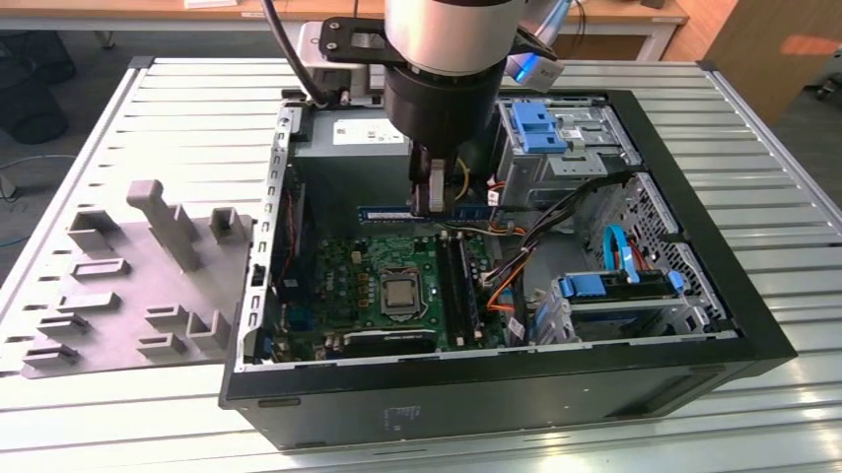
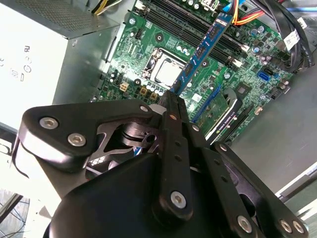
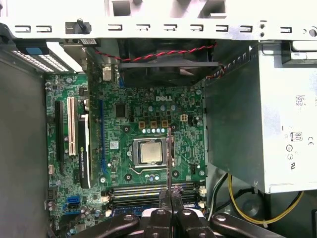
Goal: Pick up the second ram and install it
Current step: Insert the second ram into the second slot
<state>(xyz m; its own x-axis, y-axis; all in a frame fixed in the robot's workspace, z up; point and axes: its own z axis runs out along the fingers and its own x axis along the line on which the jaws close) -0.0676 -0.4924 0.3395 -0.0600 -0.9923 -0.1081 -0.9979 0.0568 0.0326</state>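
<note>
Arm [image 1: 441, 59] hangs over the open PC case [image 1: 526, 394], which sits on a slatted metal desk [image 1: 158, 108]. The fingers [image 1: 424, 187] [image 2: 174, 129] [image 3: 163, 203] are pinched tight on the second ram [image 1: 382, 211] [image 2: 203, 47] [image 3: 170, 158], with no gap between them beyond the board's thickness. The second ram is held in the air above the green motherboard [image 1: 355, 271] [image 3: 188, 129], touching nothing but the fingers. In the exterior view it reads as a bluish strip sticking out on either side of the fingers. In the first wrist view it is edge-on, a thin line passing just beside the CPU [image 1: 397, 293] [image 3: 151, 151] [image 2: 168, 72]. The long black slots [image 1: 455, 286] [image 3: 143, 190] lie below it, and the stick runs crosswise to them, not seated in any. The grey power supply [image 1: 349, 158] [image 3: 257, 124] is beside the board, with the fan [image 3: 163, 69] at the case wall. Blue-tabbed drive cages [image 1: 539, 128] are on the exterior view's right. A grey moulded fixture tray [image 1: 132, 276] lies on the desk just beside the case, on the exterior view's left.
</note>
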